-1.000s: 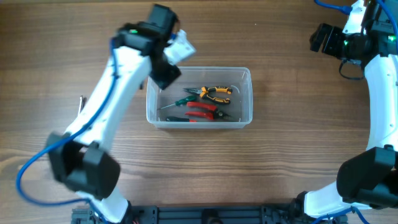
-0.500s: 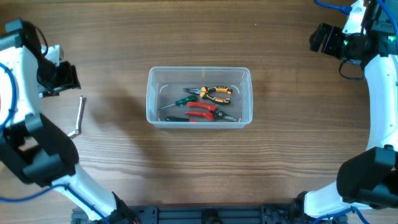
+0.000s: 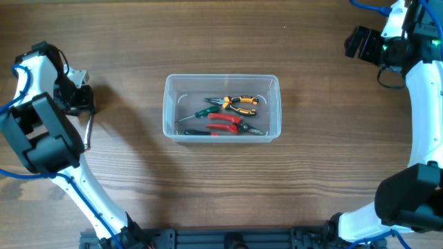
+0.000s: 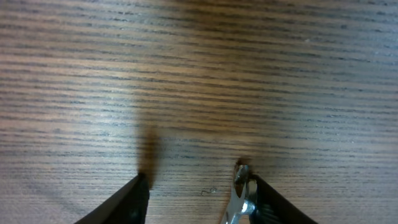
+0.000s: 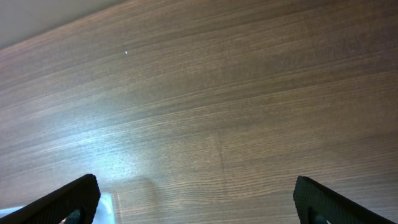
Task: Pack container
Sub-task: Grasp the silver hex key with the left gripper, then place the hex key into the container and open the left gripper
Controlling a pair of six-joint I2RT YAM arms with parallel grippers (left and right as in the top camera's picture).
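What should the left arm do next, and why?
Probably nudge the left gripper sideways to centre the metal tool before closing. Its fingers are open, and the tool lies on the table close beside one finger, still outside the container.

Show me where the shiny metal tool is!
In the overhead view, the metal tool lies on the table, left of the container, partly under the open left gripper.

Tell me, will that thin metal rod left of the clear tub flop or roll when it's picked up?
The metal rod looks like solid steel, so probably stiff, not floppy. Thin and shiny, it may slip in the left tool. Lying flat on the table, it could be awkward to pinch.
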